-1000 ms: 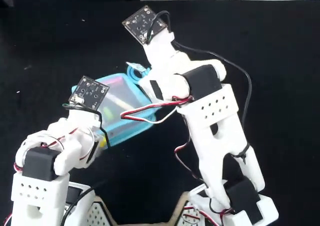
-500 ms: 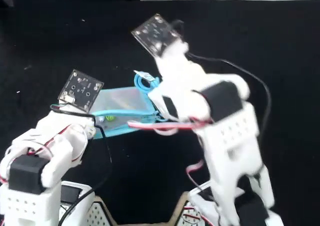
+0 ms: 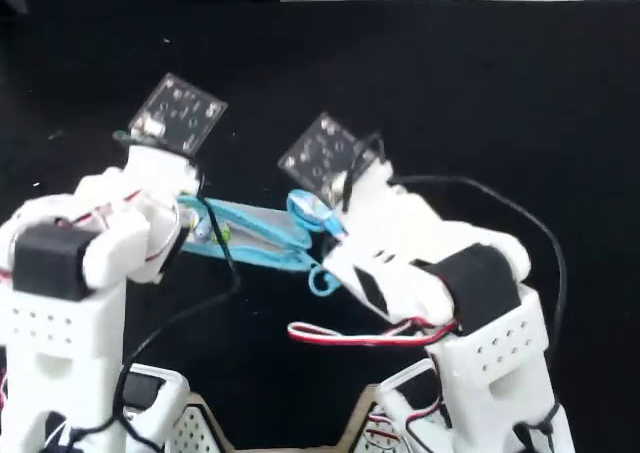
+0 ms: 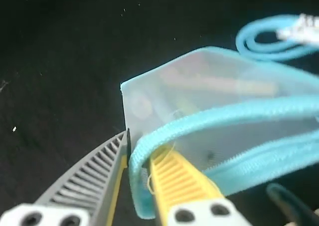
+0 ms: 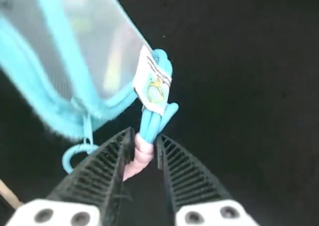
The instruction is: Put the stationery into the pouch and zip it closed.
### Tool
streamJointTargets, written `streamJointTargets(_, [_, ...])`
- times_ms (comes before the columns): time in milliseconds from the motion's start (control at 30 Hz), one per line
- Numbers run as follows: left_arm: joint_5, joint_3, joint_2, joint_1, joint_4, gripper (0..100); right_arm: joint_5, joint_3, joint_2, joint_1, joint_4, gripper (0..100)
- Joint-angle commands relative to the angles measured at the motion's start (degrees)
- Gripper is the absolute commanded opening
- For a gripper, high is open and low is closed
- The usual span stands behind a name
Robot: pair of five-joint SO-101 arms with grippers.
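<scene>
Now the pouch spans lengthwise between the two arms, the left gripper clamped on its zip-edge corner and the right gripper pinched on the loop at the far end, so the zip pull dangles just beside the right gripper, the nearer one

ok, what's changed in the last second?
The left gripper moved toward the far side of the table, and the right gripper pulled back toward the near side. The pouch between them turned from broad face up to nearly edge-on and now gapes open at the mouth. Unchanged: the pouch is still held at both ends, left on its end, right on its loop.
</scene>
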Motion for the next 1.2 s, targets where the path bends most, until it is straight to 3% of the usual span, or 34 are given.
streamJointTargets(0, [-1.23, -6.81, 5.36, -0.57, 0.35, 3, 2.81, 7.69, -3.82, 1.32, -0.44, 3.5])
streamJointTargets(133, [-3.69, -7.52, 8.53, -0.48, 0.35, 3, 2.9, 9.19, -4.26, 5.36, -1.67, 12.6])
streamJointTargets(367, [-3.69, -9.45, 10.29, -0.57, 0.26, 3, 2.9, 2.42, -10.68, 5.8, 2.02, 13.1])
streamJointTargets(567, [-3.6, -8.92, 10.64, -0.57, 0.26, 3, 2.81, 13.76, -17.27, 5.63, -1.49, 17.3])
streamJointTargets(900, [-3.6, -8.92, 10.64, -0.57, 0.26, 3, -1.05, 47.25, -45.58, -1.05, -25.14, 17.8])
streamJointTargets(1067, [-3.6, -8.84, 10.64, -0.57, 0.35, 3, -6.33, 60.26, -51.21, -1.14, -37.19, 27.4])
streamJointTargets(1167, [-3.6, -8.84, 10.64, -0.57, 0.35, 3, -7.91, 66.33, -52.79, -1.14, -43.78, 26.3])
